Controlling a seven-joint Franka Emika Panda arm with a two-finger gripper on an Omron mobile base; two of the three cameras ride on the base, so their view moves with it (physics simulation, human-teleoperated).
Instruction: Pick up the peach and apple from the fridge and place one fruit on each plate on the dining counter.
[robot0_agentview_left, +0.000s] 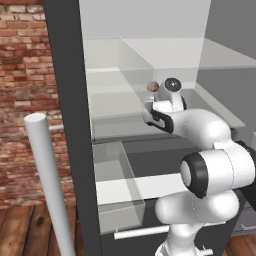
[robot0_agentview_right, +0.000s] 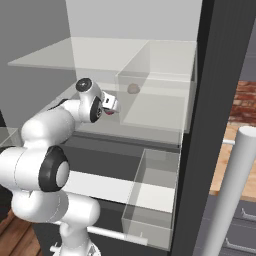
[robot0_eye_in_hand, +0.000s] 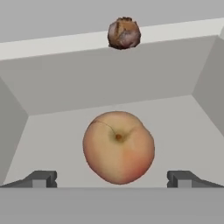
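Left base view: the fridge stands open, dark casing at the left, white interior and clear shelves behind. The white arm reaches over the lower drawers and into the middle shelf. A dull brown lump sits just past the wrist, further back on the same shelf.

Right base view: same reach from the other side. The hand is deep over the shelf, with a sliver of red-orange showing at its tip, probably the peach. The brown lump lies beyond and to the right, apart from the hand.

Hand view: the gripper is spread wide, one fingertip at each lower corner. The peach rests on the white shelf floor directly ahead, centred between the tips but not yet touched by either. It is roundish, with no long axis to favour, so finger orientation should not matter. The brown lump sits further along the same line, at the back edge.

Judgement: approach stage of the first pick. A straight advance should bring the peach between the fingers before closing. No apple identified.
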